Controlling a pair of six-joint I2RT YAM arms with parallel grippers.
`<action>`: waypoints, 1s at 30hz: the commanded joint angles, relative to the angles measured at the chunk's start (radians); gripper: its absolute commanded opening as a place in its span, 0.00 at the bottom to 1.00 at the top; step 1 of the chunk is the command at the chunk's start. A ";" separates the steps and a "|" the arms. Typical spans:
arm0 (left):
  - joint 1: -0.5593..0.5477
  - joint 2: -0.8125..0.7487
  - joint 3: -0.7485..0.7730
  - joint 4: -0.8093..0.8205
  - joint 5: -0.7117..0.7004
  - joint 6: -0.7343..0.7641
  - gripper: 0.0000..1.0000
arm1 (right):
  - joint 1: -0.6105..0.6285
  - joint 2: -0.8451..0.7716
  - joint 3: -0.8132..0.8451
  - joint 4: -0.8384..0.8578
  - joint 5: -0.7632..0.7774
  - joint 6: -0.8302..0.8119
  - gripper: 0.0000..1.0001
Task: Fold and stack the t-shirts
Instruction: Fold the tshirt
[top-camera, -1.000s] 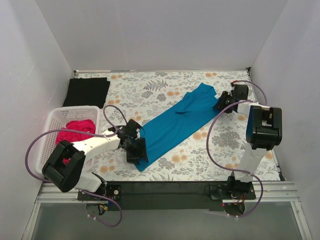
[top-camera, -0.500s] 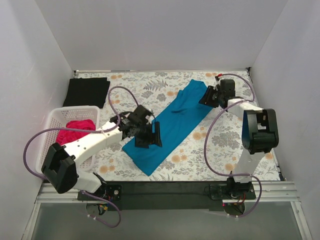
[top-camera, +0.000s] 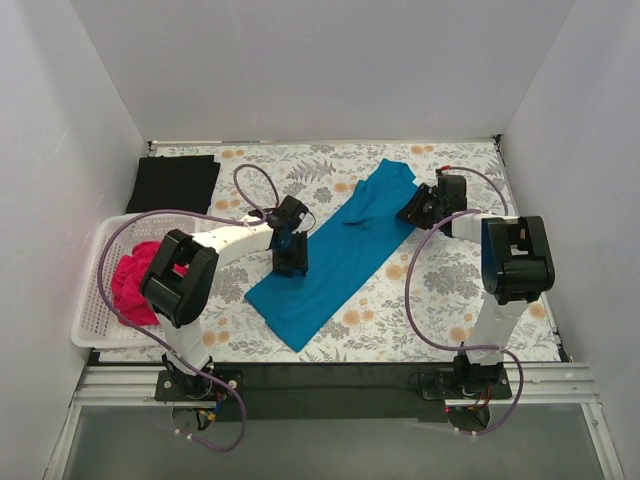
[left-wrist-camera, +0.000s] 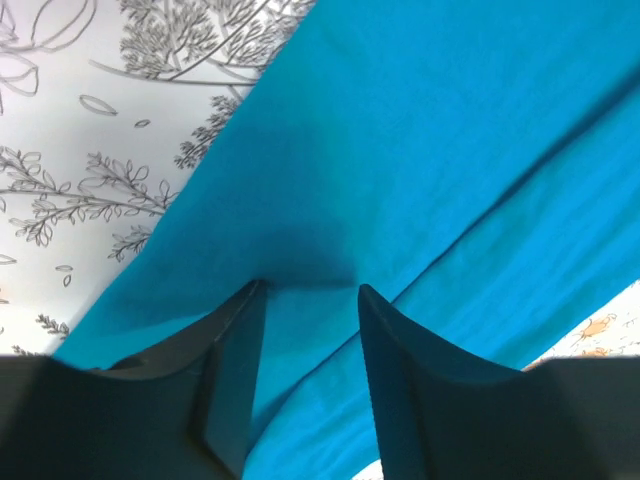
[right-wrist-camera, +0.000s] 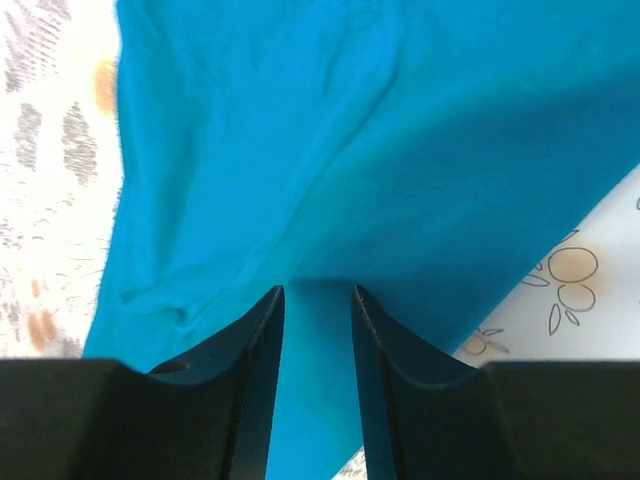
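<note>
The teal-blue t-shirt lies as a long folded strip, running diagonally from the back right to the near middle of the floral covering. My left gripper rests over its left edge, jaws apart, with flat teal cloth under and between the fingers. My right gripper is at the strip's far right edge, jaws apart over teal cloth, its tips close to the surface. The black t-shirt lies folded at the back left. The magenta-pink t-shirt is bunched in the basket.
A white mesh basket stands at the left edge, and the left arm reaches over its back corner. White walls close in the left, back and right. Floral covering shows to the right of the strip.
My left gripper moved back along the strip's left edge. The teal strip's far end shifted slightly left. My right gripper moved left.
</note>
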 joint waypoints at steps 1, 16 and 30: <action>0.001 0.017 0.008 -0.033 -0.006 -0.009 0.39 | -0.004 0.062 0.052 0.051 -0.003 0.022 0.39; -0.378 -0.128 -0.143 -0.026 0.413 -0.180 0.44 | 0.074 0.332 0.420 -0.126 -0.304 -0.249 0.42; -0.009 -0.287 -0.040 0.116 0.092 -0.229 0.63 | 0.141 -0.042 0.281 -0.239 -0.097 -0.400 0.54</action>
